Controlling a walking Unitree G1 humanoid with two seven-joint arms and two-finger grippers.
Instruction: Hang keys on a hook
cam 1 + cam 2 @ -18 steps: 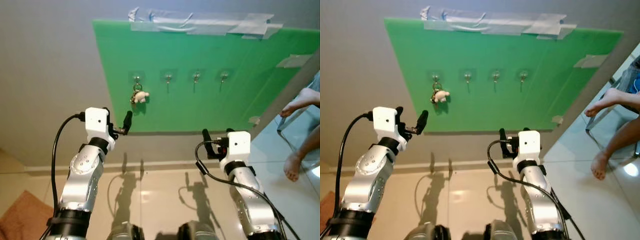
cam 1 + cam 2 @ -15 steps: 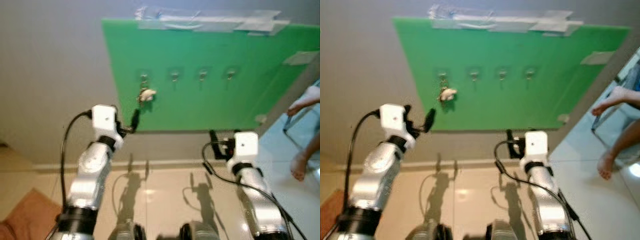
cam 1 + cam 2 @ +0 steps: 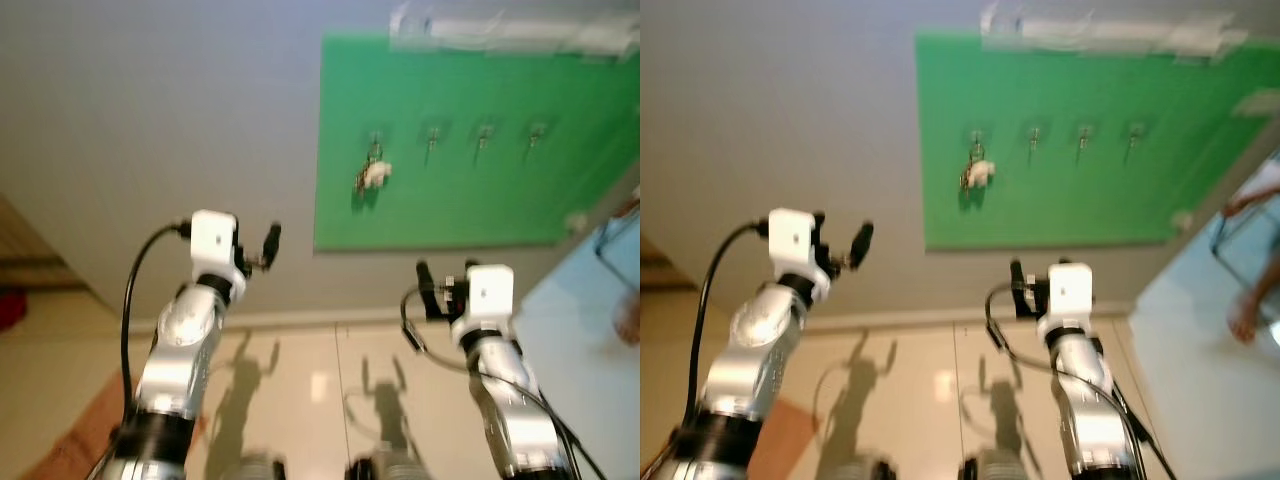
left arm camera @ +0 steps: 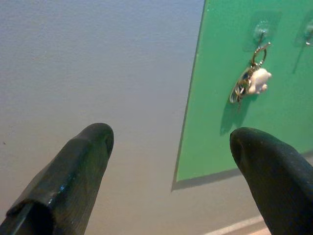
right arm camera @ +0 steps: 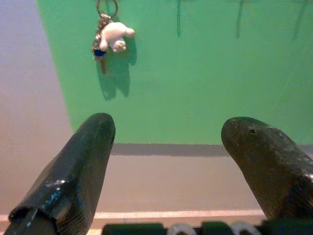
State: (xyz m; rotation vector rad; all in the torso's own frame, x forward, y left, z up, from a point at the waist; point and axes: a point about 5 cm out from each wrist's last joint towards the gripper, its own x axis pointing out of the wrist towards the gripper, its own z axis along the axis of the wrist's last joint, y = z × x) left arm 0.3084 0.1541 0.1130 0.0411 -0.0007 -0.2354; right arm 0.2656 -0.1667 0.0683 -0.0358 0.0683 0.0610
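- Rug (image 3: pixel 70 445): reddish corner on the tiled floor, at far left beside the left arm.
- Left gripper (image 4: pixel 168 166): raised in front of the grey wall (image 3: pixel 150 120), left of the board and apart from it. Fingers (image 4: pixel 73 169) spread apart, nothing between them.
- Board (image 3: pixel 480 200): green sheet taped to the wall along its top edge.
- Keys (image 3: pixel 371 175): hanging on the leftmost hook (image 4: pixel 262 32) of a row of four on the board. Ring is over the hook; a small white plush charm hangs with them. Free of both grippers.
- The other three hooks (image 3: pixel 483 137): bare, in a line to the right of the keys.
- Right gripper (image 5: pixel 168 142): held up, lower than the board and away from it, pointing towards its bottom edge. Fingers (image 5: pixel 80 159) spread apart, empty.
- Person's foot (image 3: pixel 1246 318): blurred, at far right above the pale floor.
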